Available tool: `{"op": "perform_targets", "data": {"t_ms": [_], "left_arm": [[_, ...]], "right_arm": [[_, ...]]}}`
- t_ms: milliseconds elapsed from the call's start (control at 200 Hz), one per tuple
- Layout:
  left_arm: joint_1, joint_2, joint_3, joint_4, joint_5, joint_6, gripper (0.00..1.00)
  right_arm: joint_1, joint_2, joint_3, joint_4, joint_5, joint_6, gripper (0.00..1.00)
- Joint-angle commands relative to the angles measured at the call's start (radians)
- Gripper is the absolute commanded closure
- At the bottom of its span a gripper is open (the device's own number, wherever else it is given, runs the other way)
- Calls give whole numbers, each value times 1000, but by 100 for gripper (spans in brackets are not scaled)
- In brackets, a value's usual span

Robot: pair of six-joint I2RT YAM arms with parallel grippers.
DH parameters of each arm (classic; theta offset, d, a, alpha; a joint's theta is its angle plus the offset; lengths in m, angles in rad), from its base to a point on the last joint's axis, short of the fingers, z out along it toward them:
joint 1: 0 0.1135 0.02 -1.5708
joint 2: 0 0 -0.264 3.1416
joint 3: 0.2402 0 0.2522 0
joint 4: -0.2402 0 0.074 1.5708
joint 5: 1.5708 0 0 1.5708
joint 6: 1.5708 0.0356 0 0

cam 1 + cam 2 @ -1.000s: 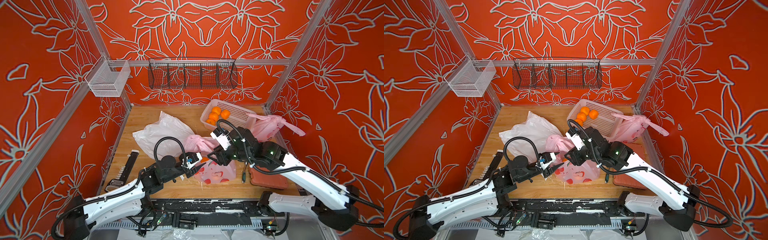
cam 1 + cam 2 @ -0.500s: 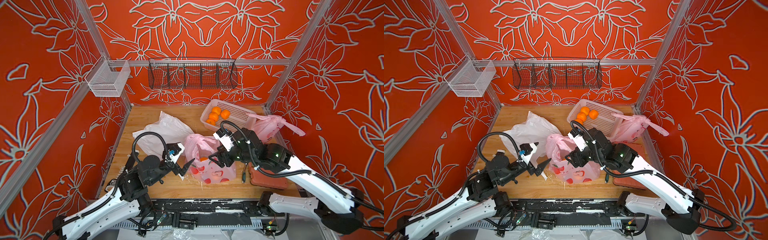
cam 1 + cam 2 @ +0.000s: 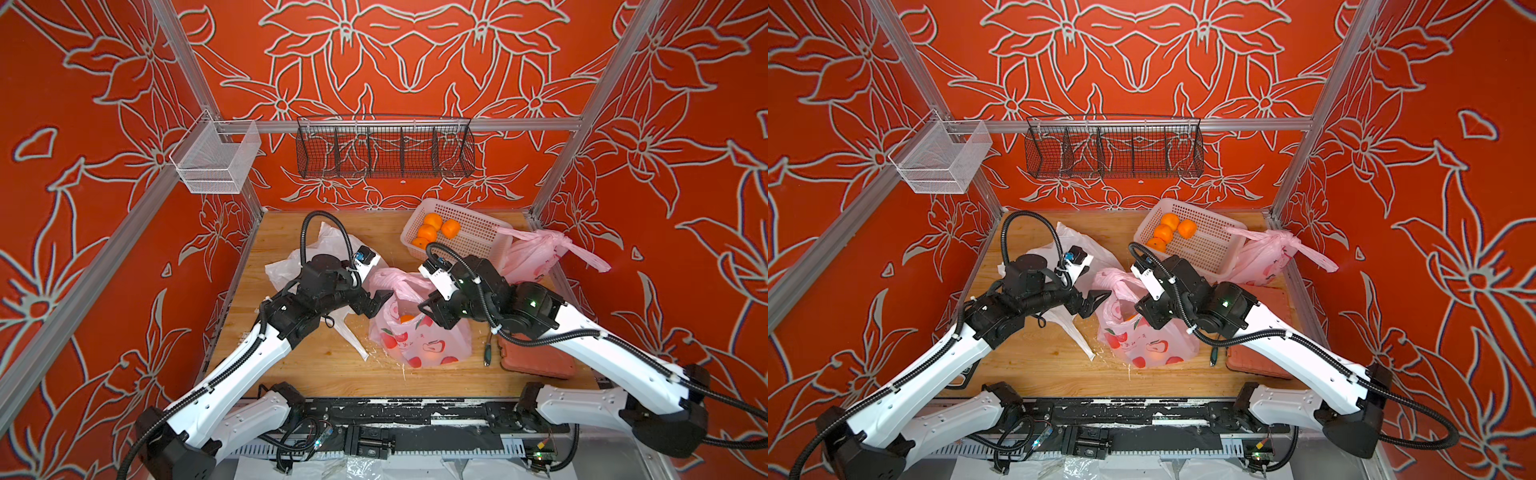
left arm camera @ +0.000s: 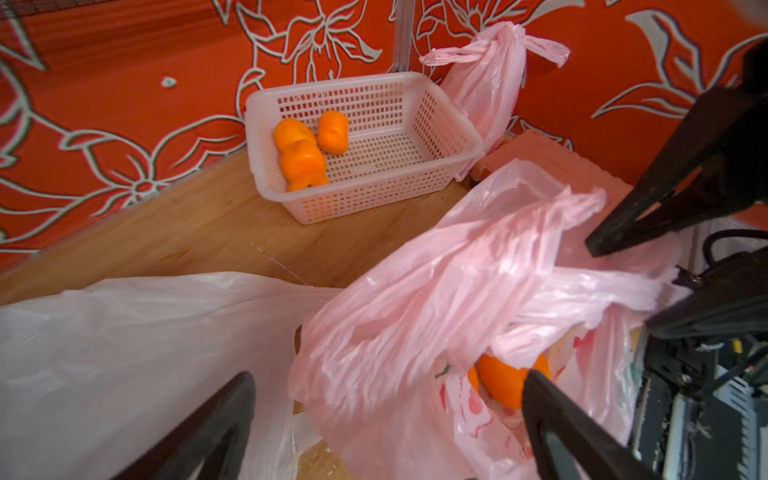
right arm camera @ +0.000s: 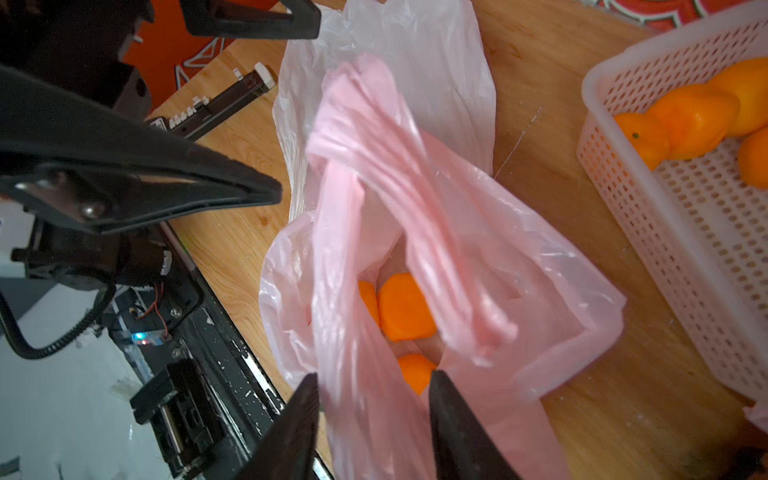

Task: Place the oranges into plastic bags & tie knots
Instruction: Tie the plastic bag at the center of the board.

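A pink peach-print plastic bag [image 3: 419, 340] stands mid-table with oranges [image 5: 405, 307] inside. Its loose handle straps [image 4: 436, 291] flop over the mouth, untied. My left gripper [image 4: 388, 376] is open wide at the bag's left side, with strap film between its fingers. My right gripper [image 5: 374, 376] is open narrower over the bag's right side, and a band of pink film runs between its fingers. More oranges [image 3: 432, 232] lie in the white basket. A second pink bag [image 3: 536, 257] at the back right has a knot [image 3: 559, 239]. A white bag [image 3: 1075, 245] lies behind my left arm.
The white perforated basket [image 3: 478, 249] sits at the back, touching the tied bag. A red-brown slab [image 3: 536, 357] and a loose cable plug [image 3: 487, 353] lie under my right arm. A black tool [image 5: 224, 95] lies along the left table edge. Wire baskets [image 3: 384, 145] hang on the back wall.
My left gripper opened wide, drew back to the left, then came forward to the bag again. My right gripper widened, then narrowed around the film. The bag's straps now flop looser.
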Motion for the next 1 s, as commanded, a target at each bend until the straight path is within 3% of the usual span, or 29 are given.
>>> {"op": "perform_targets", "data": {"t_ms": [0, 125, 380, 575, 776, 926, 996], "left_arm": [[34, 54, 37, 29, 196, 7, 1], [35, 111, 65, 33, 266, 30, 13], [34, 118, 88, 1, 254, 48, 69], [35, 89, 68, 18, 254, 22, 100], [34, 55, 27, 39, 310, -10, 100], [35, 34, 4, 56, 329, -30, 100], [34, 20, 8, 55, 315, -32, 68]], "right_arm": [[1, -4, 4, -10, 58, 18, 67], [2, -23, -8, -7, 81, 49, 79], [0, -48, -7, -68, 126, 96, 92], [1, -53, -6, -107, 197, 144, 97], [1, -48, -35, 22, 247, 212, 100], [0, -54, -94, 238, 134, 177, 100], [2, -60, -114, 295, 74, 147, 100]]}}
